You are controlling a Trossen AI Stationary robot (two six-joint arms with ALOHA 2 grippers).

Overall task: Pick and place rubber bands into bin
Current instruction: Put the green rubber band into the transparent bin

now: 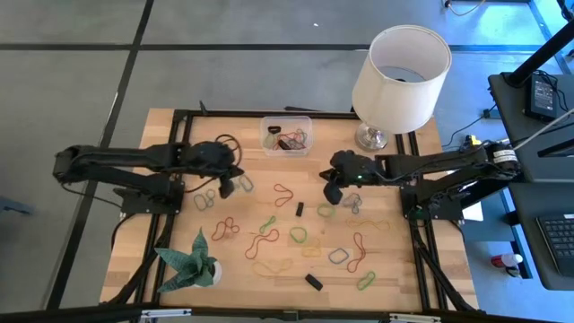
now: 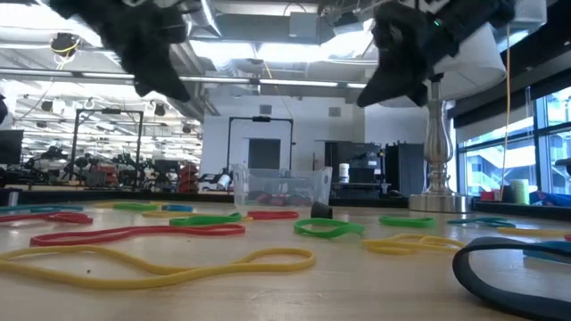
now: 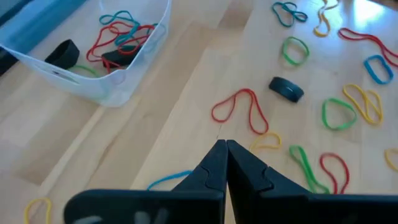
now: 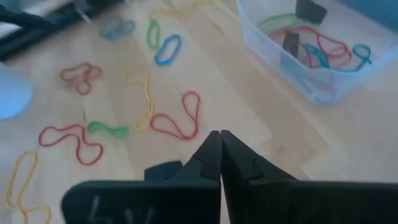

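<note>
Nearest the front edge, a small potted plant at roughly eight o'clock on the table (image 1: 161,126) and a black block (image 1: 312,282) at six lay among scattered rubber bands (image 1: 269,242). Toward centre, the left gripper (image 1: 228,187) hung at nine o'clock and the right gripper (image 1: 332,193) at three o'clock, both above the wood, fingers pressed together, nothing pinched. A red band (image 1: 287,193) lay between them. Farther back, at twelve o'clock, the bin (image 1: 287,135) held several bands; a white lampshade (image 1: 401,76) stood at one o'clock.
</note>
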